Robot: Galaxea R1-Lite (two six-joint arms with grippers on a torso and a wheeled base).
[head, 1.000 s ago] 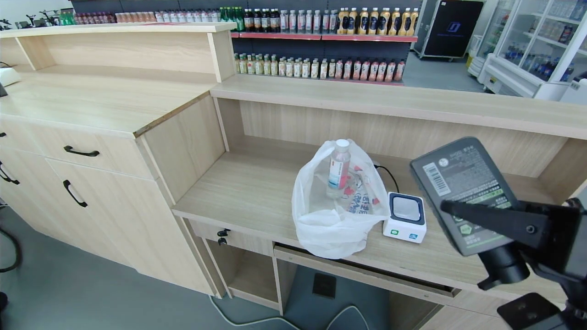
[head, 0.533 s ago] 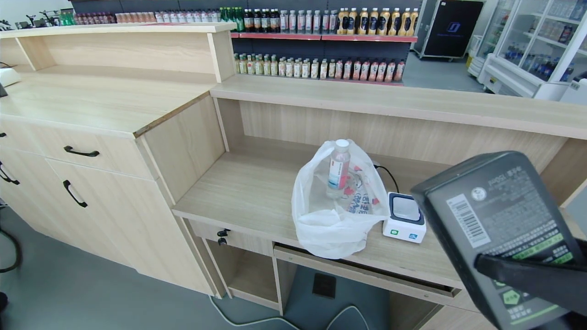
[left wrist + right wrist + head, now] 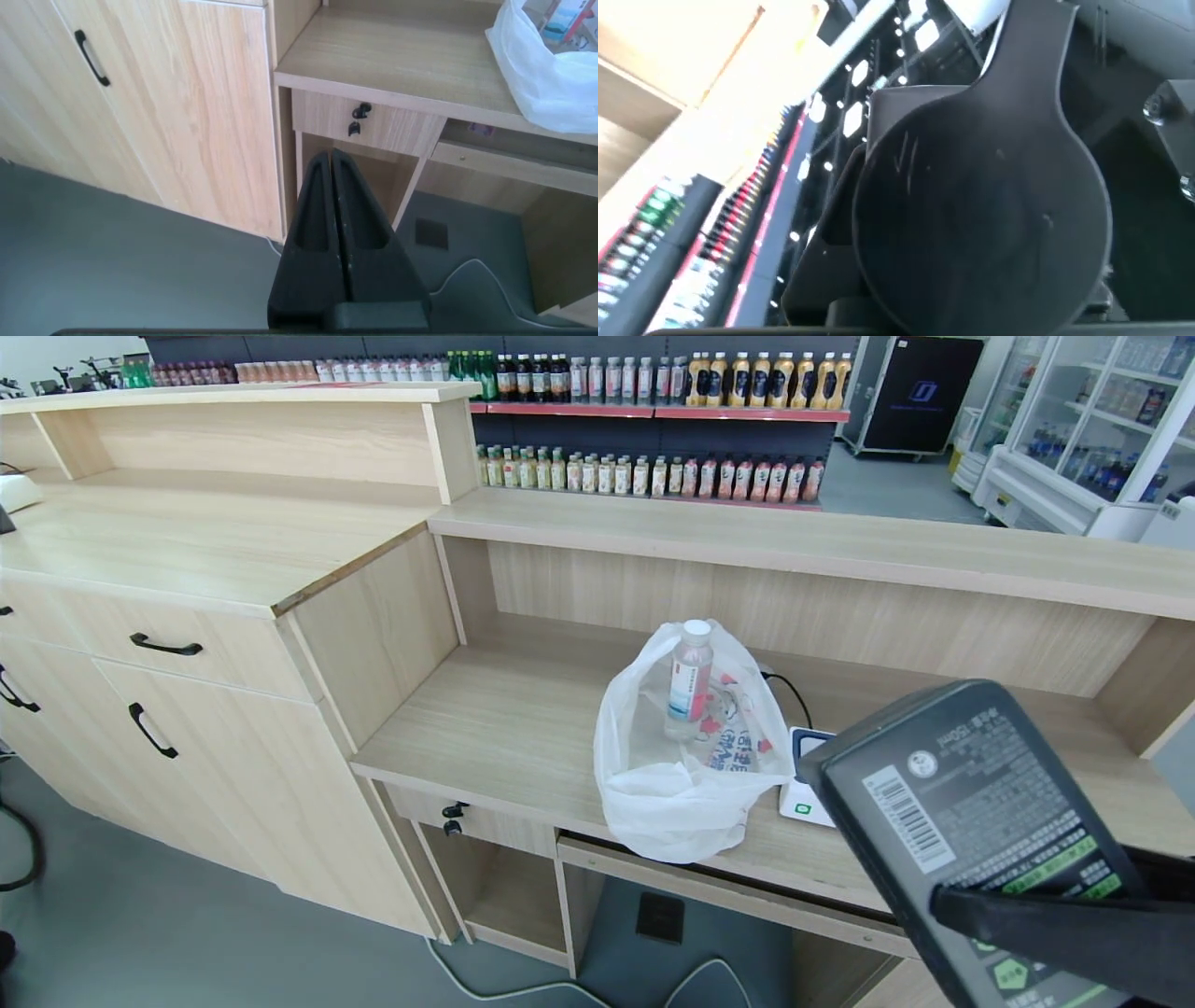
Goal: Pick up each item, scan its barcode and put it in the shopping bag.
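Since the barcode (image 3: 906, 817) is printed on the face turned up toward the head camera, the dark flat package (image 3: 971, 821) is judged to be held mid-air for presentation, not yet in a scanning attitude. It is pinched near its lower end by the right tool (image 3: 990, 915). One finger (image 3: 1055, 924) is laid across the printed face and the opposing finger is hidden behind the package. The grip is placed clear of the barcode, presumably so that the code can be read.

The package is held above the front edge of the surface (image 3: 504, 728), and the scanner (image 3: 801, 798) is partly covered by its upper corner. The scanner window is not seen to face the code, so a turn of the package is judged necessary before a read.

Just beside the scanner, the shopping bag (image 3: 672, 775) is stood open on the surface, its mouth upward to receive items. A bottle (image 3: 691, 677) is set upright inside it.

The left tool (image 3: 338, 215) is held high above the floor before the cupboard front, well apart from the bag. Its fingers are pressed together on nothing, and it is judged to be parked out of the way.
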